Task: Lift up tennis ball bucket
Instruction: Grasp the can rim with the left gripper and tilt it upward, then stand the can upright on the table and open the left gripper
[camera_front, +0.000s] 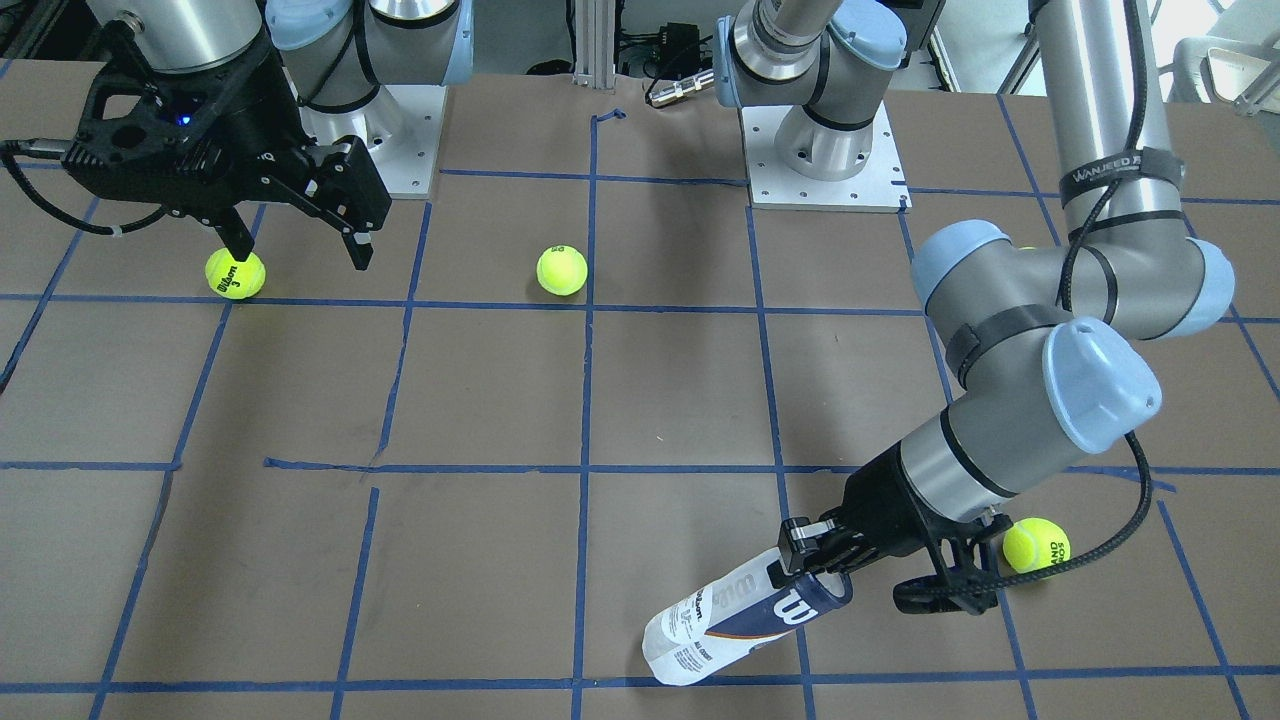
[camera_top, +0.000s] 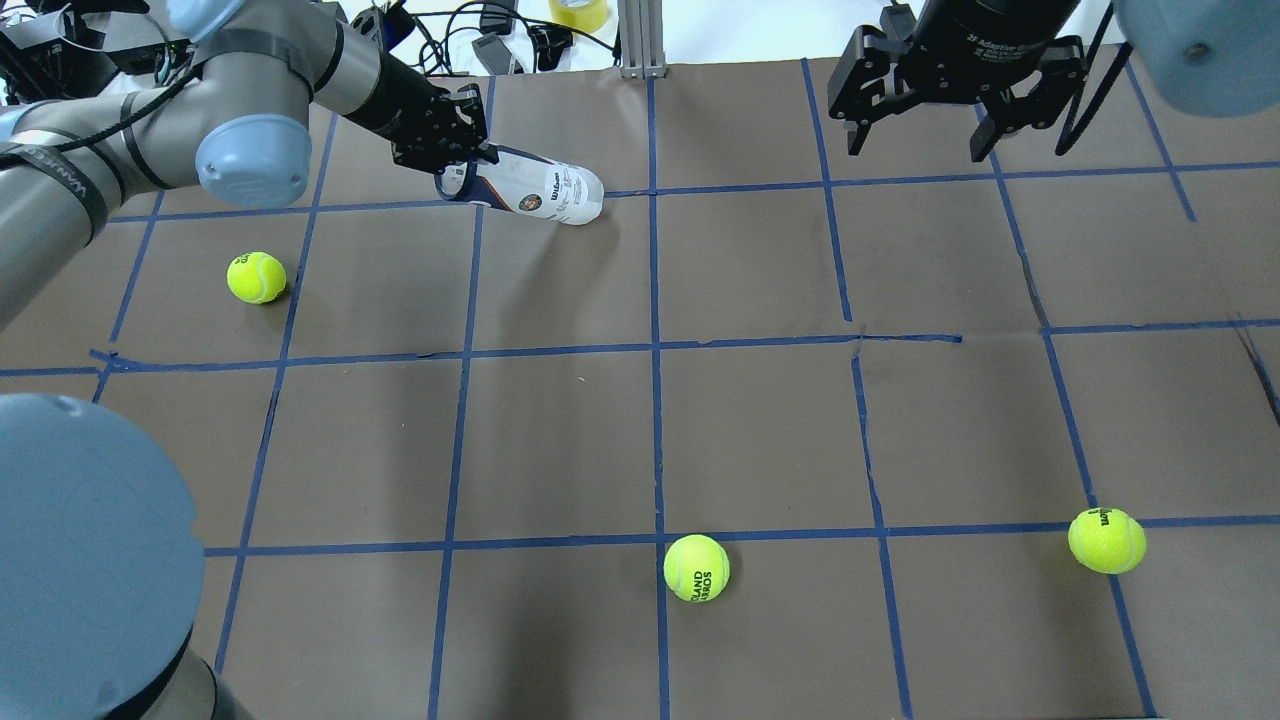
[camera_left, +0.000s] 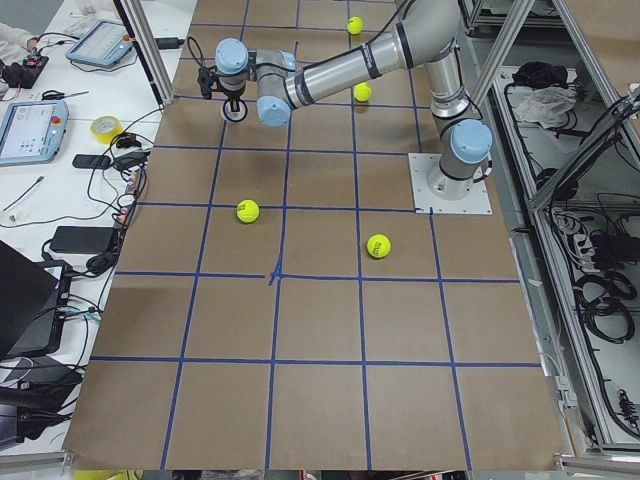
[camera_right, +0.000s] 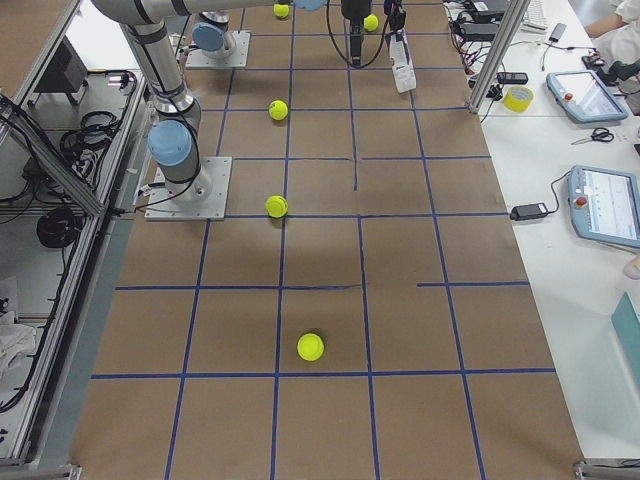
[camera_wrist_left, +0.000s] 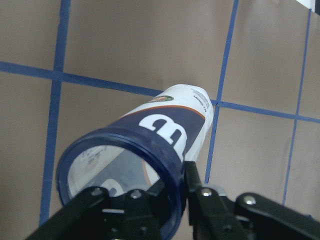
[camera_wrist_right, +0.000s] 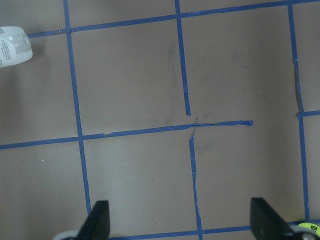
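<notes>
While the left gripper (camera_front: 815, 570) clamps the rim of the tennis ball bucket (camera_front: 715, 620) — one finger inside its mouth, likely a surer hold than the slick wall — it hangs tilted, just left of centre; right gripper (camera_top: 918, 145) hovers, jaws apart.

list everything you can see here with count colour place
tennis ball bucket: 1, clear with white-navy label, tilted, held by its open rim
tennis balls: 5, yellow-green, spread on the table, all seen from exterior right
table: 1, brown with blue tape grid
tape roll: 1, yellow, side bench
teach pendants: 2, grey, side bench
left gripper: 1, black, fingers shut on the tennis ball bucket rim
right gripper: 1, black, fingers open, above the table
</notes>
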